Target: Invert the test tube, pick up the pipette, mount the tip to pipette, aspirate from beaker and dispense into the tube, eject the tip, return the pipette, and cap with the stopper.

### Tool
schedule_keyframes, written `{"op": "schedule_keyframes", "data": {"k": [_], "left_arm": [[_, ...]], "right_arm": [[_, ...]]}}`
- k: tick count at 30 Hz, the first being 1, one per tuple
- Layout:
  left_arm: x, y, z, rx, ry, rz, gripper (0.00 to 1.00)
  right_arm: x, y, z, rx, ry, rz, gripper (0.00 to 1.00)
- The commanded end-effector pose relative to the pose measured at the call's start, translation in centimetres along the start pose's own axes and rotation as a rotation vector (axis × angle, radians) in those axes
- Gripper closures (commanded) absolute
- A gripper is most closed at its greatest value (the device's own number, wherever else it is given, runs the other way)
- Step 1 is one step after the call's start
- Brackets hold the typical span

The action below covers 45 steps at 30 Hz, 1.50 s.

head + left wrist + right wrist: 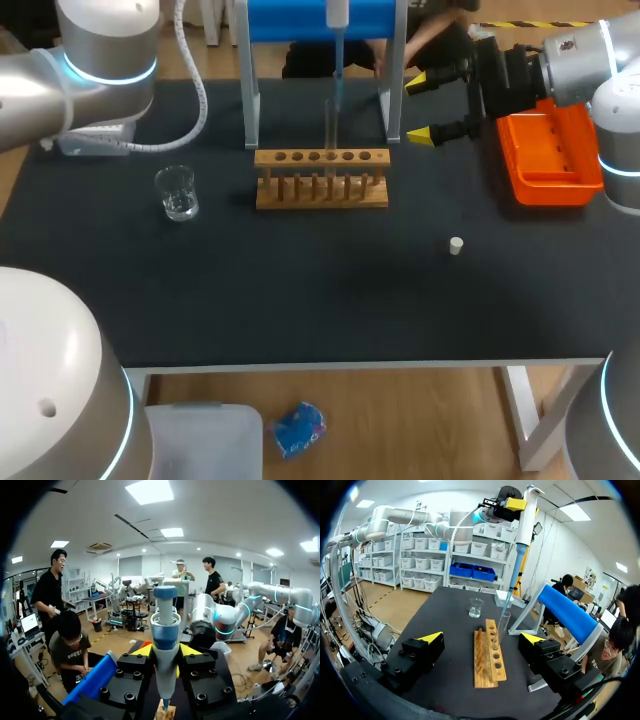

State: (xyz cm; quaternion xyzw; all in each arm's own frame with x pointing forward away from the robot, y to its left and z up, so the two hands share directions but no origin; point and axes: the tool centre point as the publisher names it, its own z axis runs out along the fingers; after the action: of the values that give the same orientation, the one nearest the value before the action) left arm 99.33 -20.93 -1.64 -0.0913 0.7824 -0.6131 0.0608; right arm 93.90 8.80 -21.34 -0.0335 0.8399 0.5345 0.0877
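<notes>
My left gripper [166, 650] is shut on the white and blue pipette [165, 630], which hangs upright over the wooden rack [321, 190]. The pipette's clear tip [338, 92] points down just beside the mouth of the test tube [328, 128] that stands in the rack. In the right wrist view the pipette [522, 535] and tube [502, 625] show ahead of my right gripper [482, 637]. That right gripper [425, 107] is open and empty, to the right of the rack. The beaker [177, 192] holds some clear liquid at the left. A small white stopper [456, 245] lies on the mat.
A blue pipette stand [320, 20] with grey legs rises just behind the rack. An orange tip tray [545, 165] sits at the right edge, under my right arm. The black table mat [300, 300] reaches to the front edge.
</notes>
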Motion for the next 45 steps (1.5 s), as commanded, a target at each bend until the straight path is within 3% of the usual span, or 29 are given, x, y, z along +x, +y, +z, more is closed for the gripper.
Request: {"op": "schedule_keyframes", "data": {"k": [1,7,20,34,45], "left_arm": [[-0.2,0.4,0.3,-0.012,0.010,-0.008,1.00],[-0.1,0.8,-0.1,-0.050,-0.005,-0.019,1.00],[-0.6,0.6,-1.0,-0.045,-0.051,-0.009,1.00],[-0.3,-2.5,-1.1,-0.003,-0.049,0.064,1.00],[-0.3,-1.4,-0.6,-0.003,-0.037,0.039,1.00]], "right_arm": [[0.0,0.0,-0.1,0.001,0.000,0.000,0.00],[0.0,0.0,-0.1,0.001,0.000,0.000,0.00],[0.0,0.0,-0.1,0.001,0.000,0.000,0.00],[0.0,0.0,-0.1,0.001,0.000,0.000,0.00],[0.0,0.0,-0.1,0.001,0.000,0.000,0.00]]}}
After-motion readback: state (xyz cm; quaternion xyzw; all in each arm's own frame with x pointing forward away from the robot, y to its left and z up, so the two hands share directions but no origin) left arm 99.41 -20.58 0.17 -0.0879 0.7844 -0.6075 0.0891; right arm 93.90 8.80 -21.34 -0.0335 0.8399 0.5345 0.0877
